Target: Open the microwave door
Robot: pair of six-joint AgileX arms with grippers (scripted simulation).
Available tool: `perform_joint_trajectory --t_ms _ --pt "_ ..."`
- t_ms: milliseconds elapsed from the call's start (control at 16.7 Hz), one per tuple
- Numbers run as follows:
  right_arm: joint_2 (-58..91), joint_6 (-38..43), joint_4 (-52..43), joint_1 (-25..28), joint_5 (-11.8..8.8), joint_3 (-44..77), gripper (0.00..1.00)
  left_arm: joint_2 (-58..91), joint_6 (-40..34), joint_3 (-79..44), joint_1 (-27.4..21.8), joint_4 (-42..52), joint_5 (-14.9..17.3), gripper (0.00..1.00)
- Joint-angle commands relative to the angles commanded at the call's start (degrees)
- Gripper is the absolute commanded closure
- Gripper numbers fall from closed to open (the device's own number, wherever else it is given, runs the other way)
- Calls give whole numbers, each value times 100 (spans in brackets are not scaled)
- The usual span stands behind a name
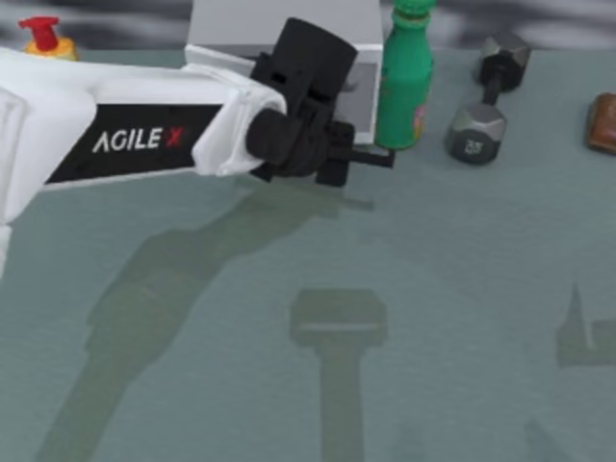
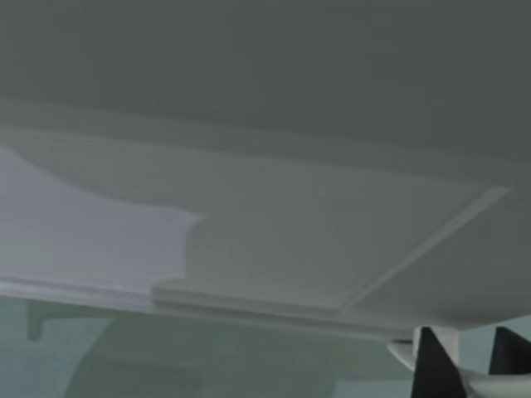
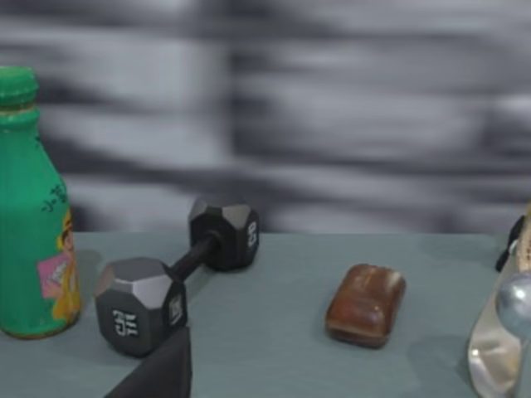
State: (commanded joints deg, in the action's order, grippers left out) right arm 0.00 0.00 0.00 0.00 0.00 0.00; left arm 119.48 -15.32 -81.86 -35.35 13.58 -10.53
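Note:
The microwave (image 1: 289, 24) stands at the table's back middle, its grey control panel (image 1: 361, 96) facing forward. My left arm reaches across its front and hides most of the microwave door (image 2: 290, 232), which fills the left wrist view from very close. My left gripper (image 1: 371, 159) is at the door's right edge. Its two dark fingertips (image 2: 431, 365) stand close together, with the white handle (image 2: 448, 336) between them. The right arm is out of the top view. One dark finger (image 3: 166, 369) of it shows in the right wrist view, with nothing beside it.
A green bottle (image 1: 404, 77) stands just right of the microwave, close to my left gripper. Further right lie a dark dumbbell (image 1: 486, 96) and a brown block (image 1: 603, 123). A red and yellow object (image 1: 43, 37) sits at the back left. A shiny metal thing (image 3: 498, 340) is near the right gripper.

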Motion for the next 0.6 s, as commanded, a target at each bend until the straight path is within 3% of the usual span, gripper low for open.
perform_joint_trajectory --t_ms 300,600 --pt "0 0 0 0 0 0 0 -252 329 296 116 -208 228 100" --pt "0 0 0 0 0 0 0 -257 350 322 123 -212 243 100"
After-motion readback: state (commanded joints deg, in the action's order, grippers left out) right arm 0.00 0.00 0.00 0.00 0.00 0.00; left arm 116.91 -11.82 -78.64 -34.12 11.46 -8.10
